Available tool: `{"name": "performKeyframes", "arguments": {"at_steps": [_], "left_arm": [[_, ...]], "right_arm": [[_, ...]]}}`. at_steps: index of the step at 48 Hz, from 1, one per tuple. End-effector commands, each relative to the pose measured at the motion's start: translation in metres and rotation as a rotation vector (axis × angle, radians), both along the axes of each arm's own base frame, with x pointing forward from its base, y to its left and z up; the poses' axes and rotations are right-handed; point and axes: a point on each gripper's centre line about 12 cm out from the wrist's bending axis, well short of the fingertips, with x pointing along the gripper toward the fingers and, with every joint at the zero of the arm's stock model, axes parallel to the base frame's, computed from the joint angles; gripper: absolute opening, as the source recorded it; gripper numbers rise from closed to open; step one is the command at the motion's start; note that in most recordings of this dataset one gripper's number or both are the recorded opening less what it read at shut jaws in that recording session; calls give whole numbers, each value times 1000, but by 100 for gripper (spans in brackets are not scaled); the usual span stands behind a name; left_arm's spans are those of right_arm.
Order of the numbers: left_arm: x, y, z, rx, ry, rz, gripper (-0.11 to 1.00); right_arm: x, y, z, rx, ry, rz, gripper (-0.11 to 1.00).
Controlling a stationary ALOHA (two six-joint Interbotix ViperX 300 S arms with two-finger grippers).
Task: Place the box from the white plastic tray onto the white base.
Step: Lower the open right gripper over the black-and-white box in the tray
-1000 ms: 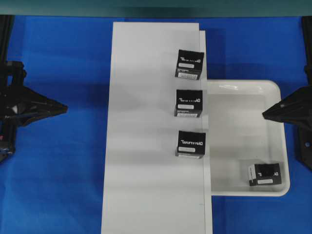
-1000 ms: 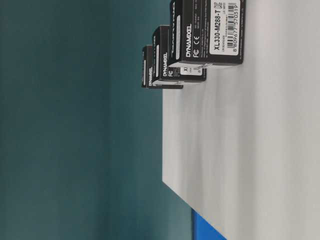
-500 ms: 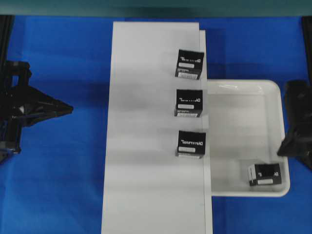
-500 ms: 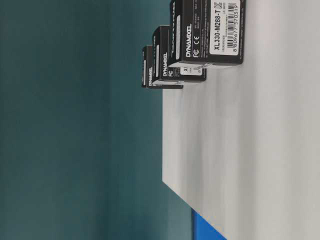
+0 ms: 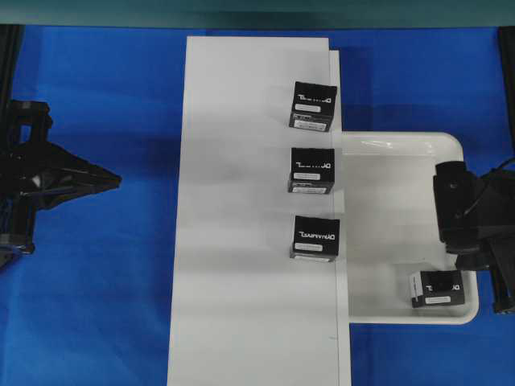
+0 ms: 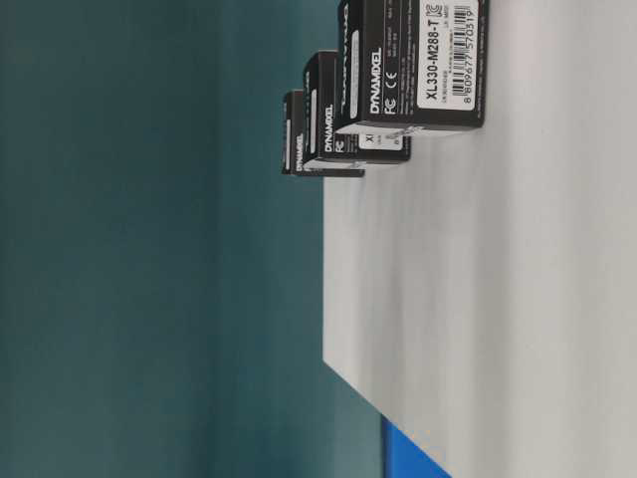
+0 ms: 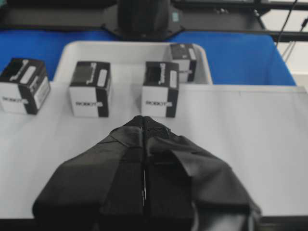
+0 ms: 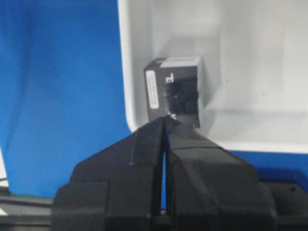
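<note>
1. Looking first at the jaws: the right gripper (image 8: 166, 126), padded in black tape, had its two fingers pressed together with only a thin seam between them, clenched on nothing. The left gripper (image 7: 143, 126) was likewise clamped tight and empty.

2. Just past the right fingertips in the right wrist view sat the small black cube-shaped carton with a narrow white label strip (image 8: 174, 91). It stood close to the tips but apart from them, so I judged that the jaws had to part before any grasp.

3. That carton rested in a corner of the shallow glossy white plastic tray with rounded corners (image 5: 378, 143), hard by the rim on the right arm's side. Being near-cubic, it showed no clear long axis.

4. The right arm was plainly the nearer; the left gripper hung well apart over the blue table covering (image 5: 105, 96), beyond the long flat matte white board (image 5: 241, 322).

5. Three like black cartons with bold white lettering (image 5: 312, 170) stood in a row along the board's tray-side edge.

6. The overhead view hid the right jaws beneath the arm; only the right wrist view showed them. The table-level view showed the lettered cartons but neither tray nor grippers.
</note>
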Motion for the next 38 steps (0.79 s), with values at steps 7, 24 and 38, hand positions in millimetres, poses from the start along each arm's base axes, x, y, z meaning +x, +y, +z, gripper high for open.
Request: {"name": "performKeyframes", "arguments": {"at_steps": [7, 24, 38], "left_arm": [[3, -1, 9, -2, -21, -3, -7], [4, -1, 7, -2, -15, -3, -7], [7, -1, 4, -2, 0, -3, -7]], "right_arm": [[-4, 6, -20, 62, 22, -50, 31], [-12, 11, -55, 47, 64, -37, 100], [-13, 6, -75, -3, 80, -35, 100]]}}
